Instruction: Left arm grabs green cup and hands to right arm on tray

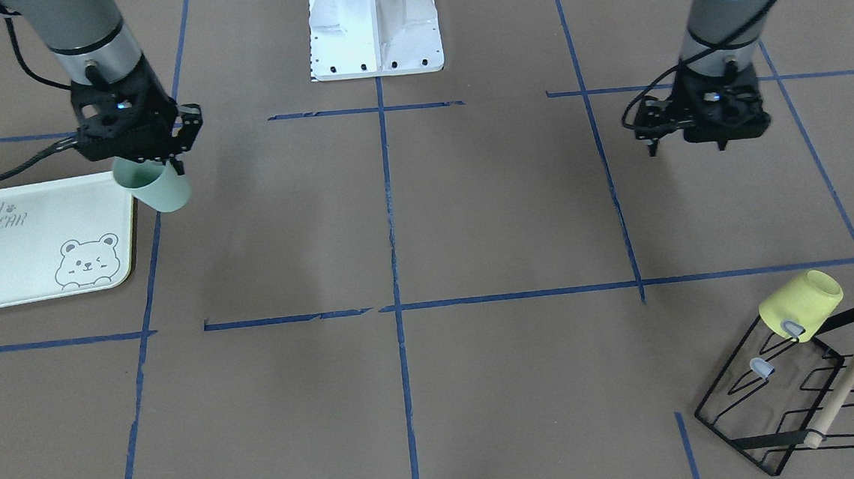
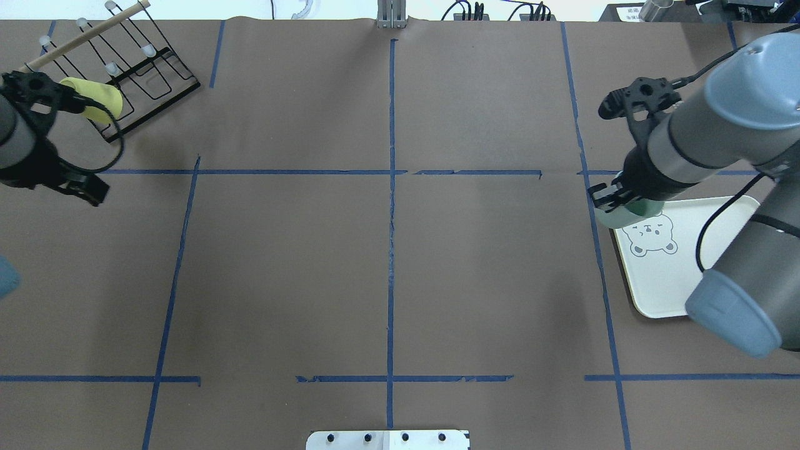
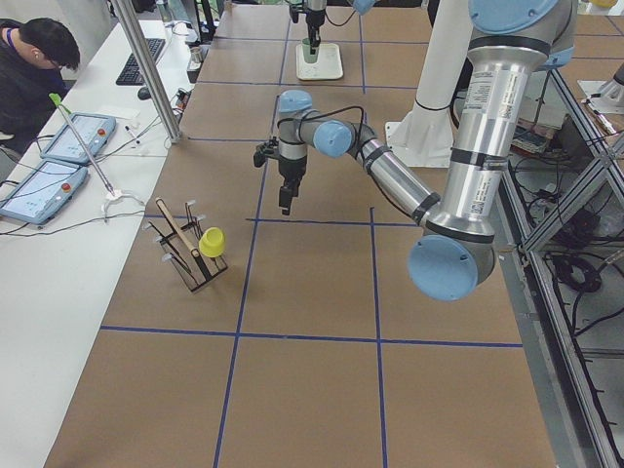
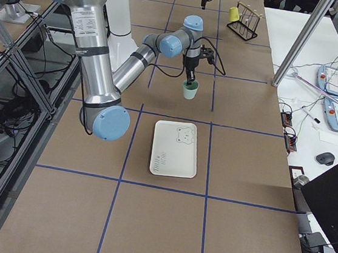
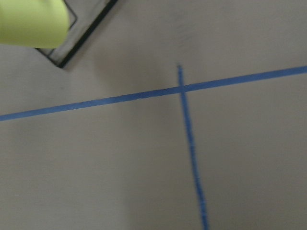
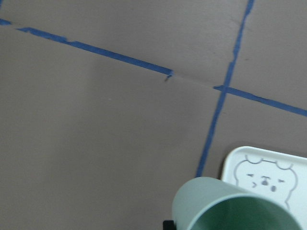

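Observation:
My right gripper (image 1: 145,163) is shut on the rim of the green cup (image 1: 159,189). It holds the cup tilted in the air, just off the corner of the cream bear tray (image 1: 14,253). The overhead view shows the cup (image 2: 615,216) at the tray's (image 2: 687,275) left edge. In the right wrist view the cup's mouth (image 6: 235,208) is low in the frame, beside the tray (image 6: 268,172). My left gripper (image 1: 687,146) is open and empty, over bare table far from the cup.
A yellow cup (image 1: 800,305) hangs on a black wire rack (image 1: 784,402) with a wooden bar, near my left arm. It also shows in the left wrist view (image 5: 29,21). The robot's white base (image 1: 375,29) stands at the table's middle edge. Blue tape lines cross the brown table.

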Motion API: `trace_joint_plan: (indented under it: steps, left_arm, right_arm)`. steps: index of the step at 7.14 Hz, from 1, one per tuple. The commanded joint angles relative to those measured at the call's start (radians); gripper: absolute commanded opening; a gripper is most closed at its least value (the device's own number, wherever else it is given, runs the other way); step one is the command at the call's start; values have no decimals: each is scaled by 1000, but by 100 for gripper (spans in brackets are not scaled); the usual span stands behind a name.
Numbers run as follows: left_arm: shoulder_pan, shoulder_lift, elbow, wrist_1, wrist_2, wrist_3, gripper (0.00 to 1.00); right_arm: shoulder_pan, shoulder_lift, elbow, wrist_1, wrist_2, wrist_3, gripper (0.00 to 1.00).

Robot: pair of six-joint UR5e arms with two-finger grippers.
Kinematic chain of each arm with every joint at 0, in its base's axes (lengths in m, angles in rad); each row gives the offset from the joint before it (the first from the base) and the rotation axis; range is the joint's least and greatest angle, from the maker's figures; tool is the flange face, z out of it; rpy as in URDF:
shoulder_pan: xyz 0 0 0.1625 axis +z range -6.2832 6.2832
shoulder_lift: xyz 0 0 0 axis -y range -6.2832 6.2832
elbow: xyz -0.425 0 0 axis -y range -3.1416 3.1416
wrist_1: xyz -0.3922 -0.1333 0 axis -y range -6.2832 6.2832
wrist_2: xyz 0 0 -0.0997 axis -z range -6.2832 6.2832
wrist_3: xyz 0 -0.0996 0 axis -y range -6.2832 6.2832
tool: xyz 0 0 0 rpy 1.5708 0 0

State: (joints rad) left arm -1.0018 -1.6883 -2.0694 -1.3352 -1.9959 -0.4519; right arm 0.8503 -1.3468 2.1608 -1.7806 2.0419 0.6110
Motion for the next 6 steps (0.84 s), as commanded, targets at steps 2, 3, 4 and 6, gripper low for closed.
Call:
trace_joint_plan:
  steps: [2,3,4,6]
  left_arm:
    - [-401,230,92,-1,-219,469,100]
    - [-484,295,101,1,-224,613,100]
    - [-559,364,97,-1,-268,660,100]
    - [-685,441,88,-10,-357,685,100]
  right_arm:
    - [261,-280,-45,199,210,-320,0]
    - [286,-326,-73,216,212,-382,0]
    - [286,-339,-97,252,205,-375,0]
    - [285,-345,-186,421,196,-264,0]
